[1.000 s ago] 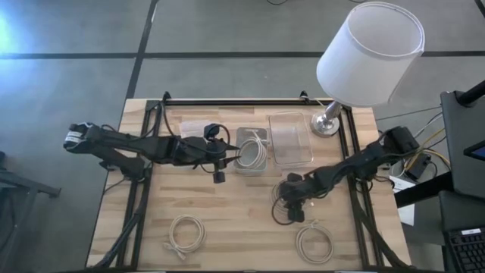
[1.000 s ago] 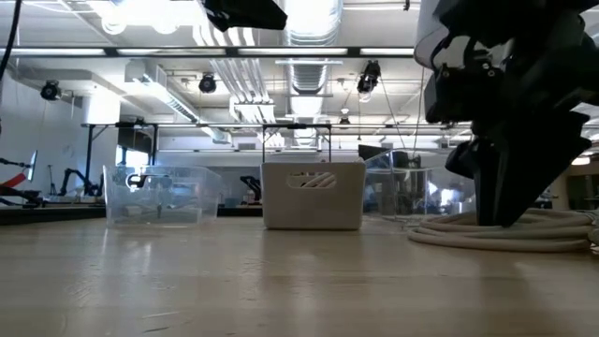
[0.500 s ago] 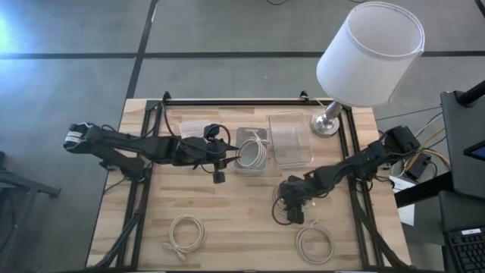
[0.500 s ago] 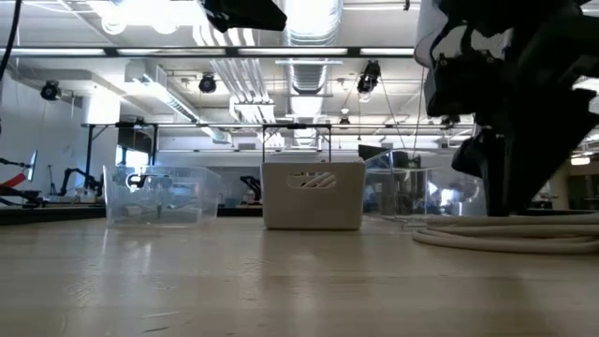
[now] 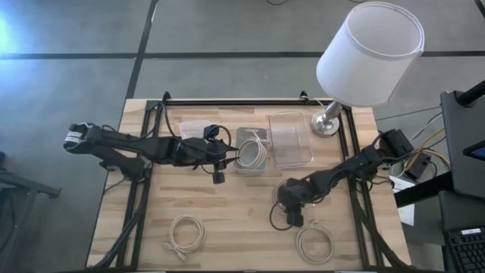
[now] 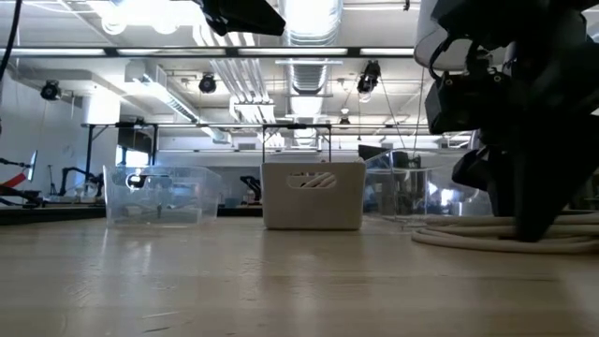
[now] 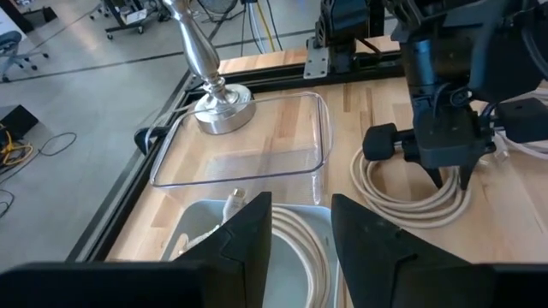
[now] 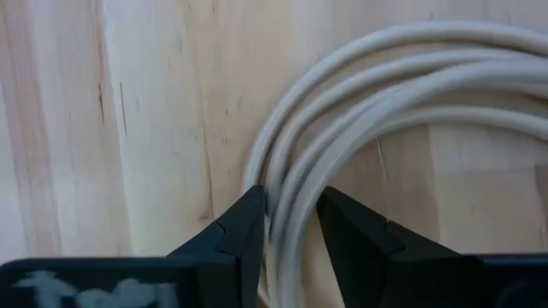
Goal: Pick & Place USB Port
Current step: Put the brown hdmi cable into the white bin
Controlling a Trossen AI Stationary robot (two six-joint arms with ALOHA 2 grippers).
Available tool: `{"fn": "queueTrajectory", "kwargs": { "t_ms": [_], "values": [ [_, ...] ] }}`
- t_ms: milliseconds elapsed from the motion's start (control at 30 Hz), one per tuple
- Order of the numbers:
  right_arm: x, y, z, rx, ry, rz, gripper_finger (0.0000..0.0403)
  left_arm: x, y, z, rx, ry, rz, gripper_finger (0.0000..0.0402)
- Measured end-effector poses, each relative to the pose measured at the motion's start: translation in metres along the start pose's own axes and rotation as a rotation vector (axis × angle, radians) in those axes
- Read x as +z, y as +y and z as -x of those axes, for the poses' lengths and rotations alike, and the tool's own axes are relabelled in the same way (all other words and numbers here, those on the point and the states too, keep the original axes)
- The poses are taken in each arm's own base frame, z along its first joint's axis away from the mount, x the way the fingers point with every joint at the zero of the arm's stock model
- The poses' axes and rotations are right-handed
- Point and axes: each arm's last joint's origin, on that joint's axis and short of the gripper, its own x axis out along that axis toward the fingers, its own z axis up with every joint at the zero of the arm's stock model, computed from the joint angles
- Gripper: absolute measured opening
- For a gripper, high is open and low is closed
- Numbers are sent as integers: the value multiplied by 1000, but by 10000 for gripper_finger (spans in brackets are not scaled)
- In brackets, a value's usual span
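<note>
A coiled white USB cable (image 5: 314,244) lies flat on the table near its front right. My right gripper (image 8: 288,197) points down at the near edge of another coil, behind and left of that one, open. Its fingers stand on either side of the coil's strands (image 8: 291,162). The low view shows the same gripper (image 6: 524,225) down at the coil (image 6: 487,239). My left gripper (image 7: 300,205) hangs open over the white bin (image 5: 241,136) at the table's middle. Another coiled cable (image 5: 255,152) lies in that bin. Nothing is between the left fingers. My right gripper comes at the coil from above, pointing steeply down, with two or three strands of the coil's near edge (image 8: 276,184) between its fingers. I cannot tell whether the fingers touch the strands. The coil lies flat on the table.
A clear container (image 5: 292,115) stands to the right of the white bin, with a lamp base (image 5: 326,123) and a big white shade (image 5: 370,53) at the far right. A fourth coiled cable (image 5: 186,231) lies near the front left. A clear tub (image 6: 154,197) stands at the far left.
My right gripper has gone down and toward the table's near edge, onto the near edge of the coil behind and left of the front right one. The coil has stayed where it was.
</note>
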Motion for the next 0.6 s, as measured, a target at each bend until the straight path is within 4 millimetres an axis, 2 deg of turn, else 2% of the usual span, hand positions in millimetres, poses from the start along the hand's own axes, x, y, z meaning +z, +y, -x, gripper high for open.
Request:
{"fn": "queueTrajectory", "kwargs": {
  "t_ms": [267, 433, 600],
  "values": [
    [-2, 8, 9, -8, -42, 47, 29, 0, 0, 0, 0, 0, 0, 126],
    [1, 18, 21, 61, -70, 66, 29, 0, 0, 0, 0, 1, -1, 126],
    [16, 35, 44, 127, -164, 103, 36, 0, 0, 0, 0, 1, -1, 126]
  ]
}}
